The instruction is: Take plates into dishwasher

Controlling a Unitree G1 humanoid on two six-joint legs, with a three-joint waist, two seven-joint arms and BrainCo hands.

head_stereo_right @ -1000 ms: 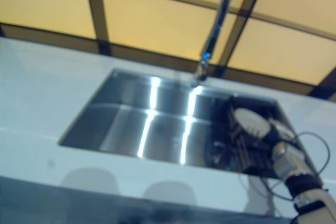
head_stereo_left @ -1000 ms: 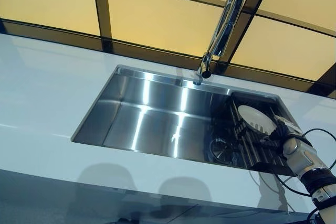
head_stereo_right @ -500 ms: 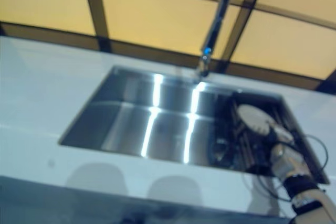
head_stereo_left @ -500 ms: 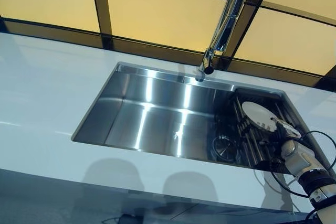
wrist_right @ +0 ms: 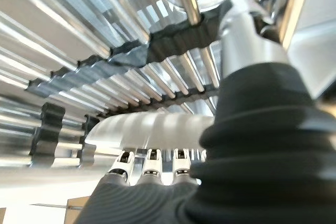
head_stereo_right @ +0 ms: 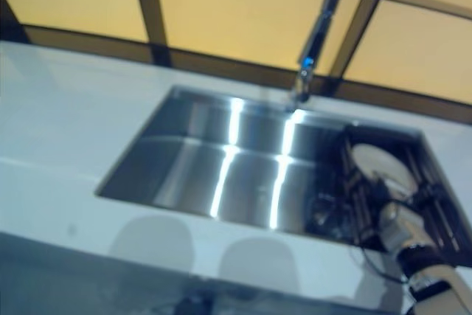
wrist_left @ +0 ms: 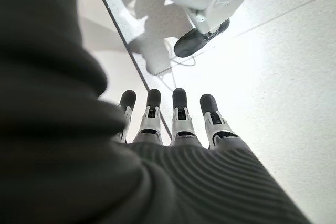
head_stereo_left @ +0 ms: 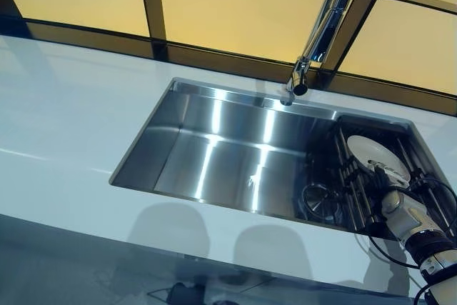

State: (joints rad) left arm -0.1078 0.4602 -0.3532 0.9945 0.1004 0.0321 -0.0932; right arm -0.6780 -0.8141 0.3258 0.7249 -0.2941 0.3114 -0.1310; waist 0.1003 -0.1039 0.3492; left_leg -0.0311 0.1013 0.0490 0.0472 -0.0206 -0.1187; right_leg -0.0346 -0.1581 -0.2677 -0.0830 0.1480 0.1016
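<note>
white plate, steel sink, amber panels

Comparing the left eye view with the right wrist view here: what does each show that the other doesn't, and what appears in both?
Only the left eye view shows the whole sink, the faucet, the white countertop and the yellow wall panels. Only the right wrist view shows, close up, the rack's metal bars in their dark ribbed holders. Both show the white plate on the rack at the sink's right end, with the right hand at its rim.
</note>
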